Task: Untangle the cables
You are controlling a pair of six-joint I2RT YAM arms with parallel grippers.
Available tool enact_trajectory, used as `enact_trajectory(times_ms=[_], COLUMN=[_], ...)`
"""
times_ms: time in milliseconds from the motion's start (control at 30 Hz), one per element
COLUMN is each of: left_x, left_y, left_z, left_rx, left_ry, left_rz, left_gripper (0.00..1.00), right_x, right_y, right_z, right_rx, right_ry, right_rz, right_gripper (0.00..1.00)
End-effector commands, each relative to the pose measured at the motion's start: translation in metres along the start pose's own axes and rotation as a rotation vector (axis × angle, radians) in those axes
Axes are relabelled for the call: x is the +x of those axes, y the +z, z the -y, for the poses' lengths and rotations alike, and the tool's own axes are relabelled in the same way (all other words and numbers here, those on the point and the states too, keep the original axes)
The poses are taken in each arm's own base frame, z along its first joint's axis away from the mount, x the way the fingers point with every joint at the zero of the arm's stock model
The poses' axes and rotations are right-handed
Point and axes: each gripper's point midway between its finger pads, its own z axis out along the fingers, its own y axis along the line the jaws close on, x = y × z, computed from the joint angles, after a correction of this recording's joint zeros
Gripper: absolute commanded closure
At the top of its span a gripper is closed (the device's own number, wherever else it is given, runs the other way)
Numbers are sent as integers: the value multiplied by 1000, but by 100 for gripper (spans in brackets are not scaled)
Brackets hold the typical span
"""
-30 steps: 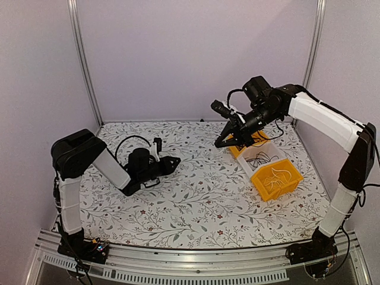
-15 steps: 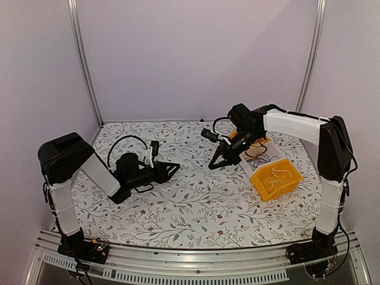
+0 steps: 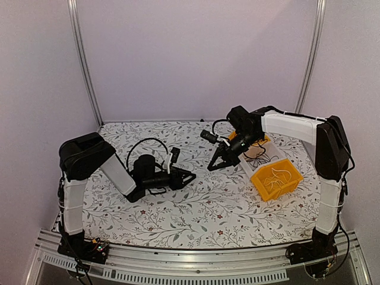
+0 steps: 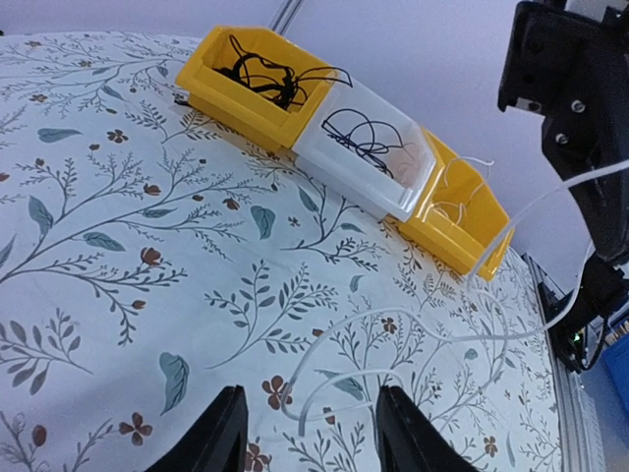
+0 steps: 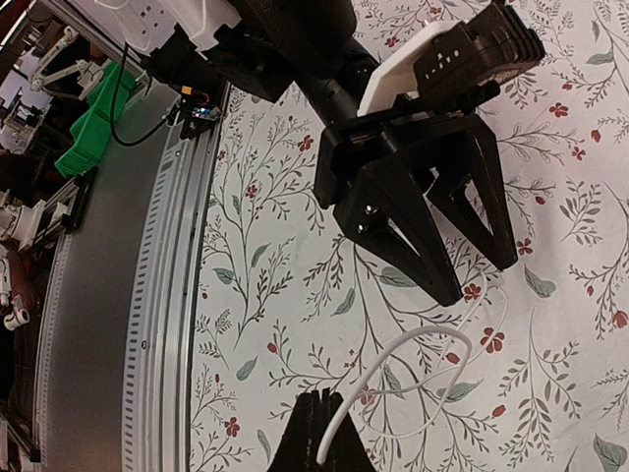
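right wrist view: right pincer is closed on one end of a white cable, which arcs out from its tips and down onto the table. left wrist view: left pincer stands open, one jaw on each side of the cable's loose end. from there the cable's long axis runs ahead and to the right, then lifts toward the right pincer. the left arm is nearer the loose end. the cable is thin, limp and curling, lying on the centre-of-table side of the white bin, apart from it. black cables sit in that bin and in the yellow bin behind it. judgement: the cable end lies low, and the left pincer is already low enough to close on it.
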Motion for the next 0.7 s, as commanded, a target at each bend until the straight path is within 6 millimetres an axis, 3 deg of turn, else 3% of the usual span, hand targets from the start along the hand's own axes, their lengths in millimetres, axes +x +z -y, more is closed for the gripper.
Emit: enact_trajectory(times_ms=[0, 233, 433, 500, 667], left_x=[13, 19, 12, 10, 14], left_y=[13, 28, 27, 24, 17], left_z=[3, -4, 5, 3, -7], left_rx=[44, 57, 115, 96, 23], left_ry=[22, -2, -16, -31, -99], left_rz=[-51, -65, -26, -19, -33], left_gripper=[56, 59, 93, 100, 100], right_x=[-1, -2, 3, 10, 29], right_y=[1, 0, 1, 2, -9], right_z=[-3, -5, 5, 21, 61], right_rx=[-23, -30, 25, 101, 331], right_ry=[-3, -7, -10, 2, 39], right_rz=[11, 14, -13, -41, -116], right_gripper=[98, 98, 94, 88, 59])
